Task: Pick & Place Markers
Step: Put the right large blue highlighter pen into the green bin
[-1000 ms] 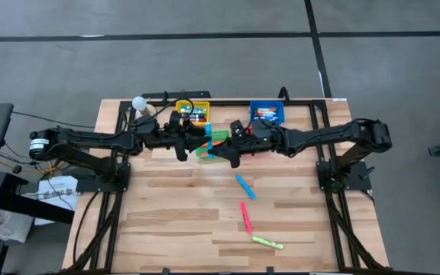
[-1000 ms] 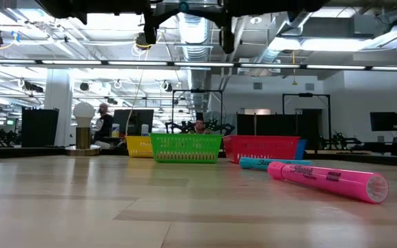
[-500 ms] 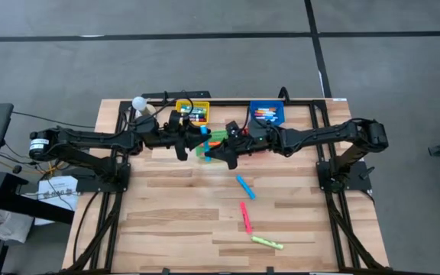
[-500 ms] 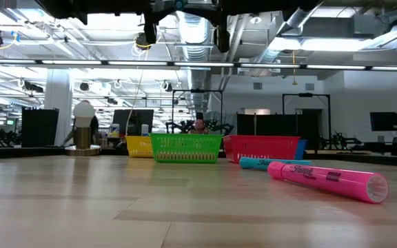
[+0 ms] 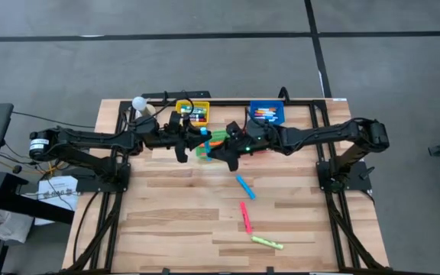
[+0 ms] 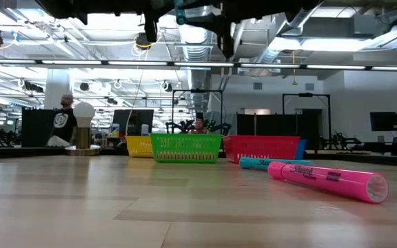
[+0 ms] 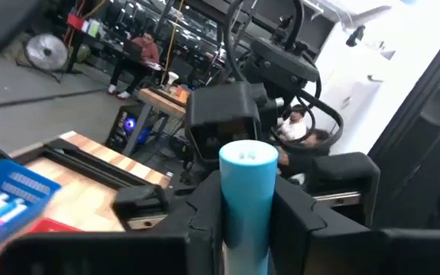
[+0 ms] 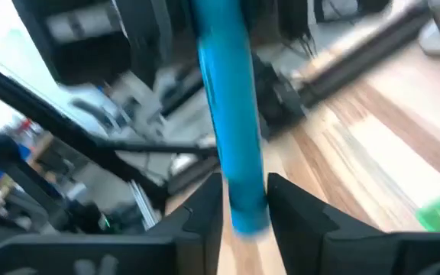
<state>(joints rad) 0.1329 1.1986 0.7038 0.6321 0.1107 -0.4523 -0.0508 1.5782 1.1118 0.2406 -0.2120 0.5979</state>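
A blue marker [image 7: 247, 191] is held in the air between my two arms, which meet above the green basket [image 5: 214, 140] at the table's far middle. My left gripper [image 7: 247, 229] is shut on it, and the marker runs across its fingertips, with one end [image 7: 247, 156] at my right gripper. In the right wrist view the same blue marker [image 8: 231, 114] runs away from my right gripper [image 8: 244, 210], with one end reaching into it. Three more markers lie flat on the table: blue [image 5: 244, 186], pink [image 5: 245, 217] and yellow-green [image 5: 266, 243]. My left gripper pinches the blue marker's barrel [image 7: 244, 218] between its two fingers, one on each side. The fingers lie roughly level and across the marker. The marker is lifted clear of the table and the baskets.
A yellow basket [image 5: 192, 112] and a blue basket [image 5: 266, 113] with markers stand at the far edge. A red basket [image 6: 262, 147] sits beside the green one. A white bulb-shaped thing [image 5: 140, 103] stands at the far left. Bare wood lies along the near half.
My right hand has rolled and tipped a little while holding its place, and the blue marker between the arms has shifted slightly toward my left gripper. The markers on the table have not moved.
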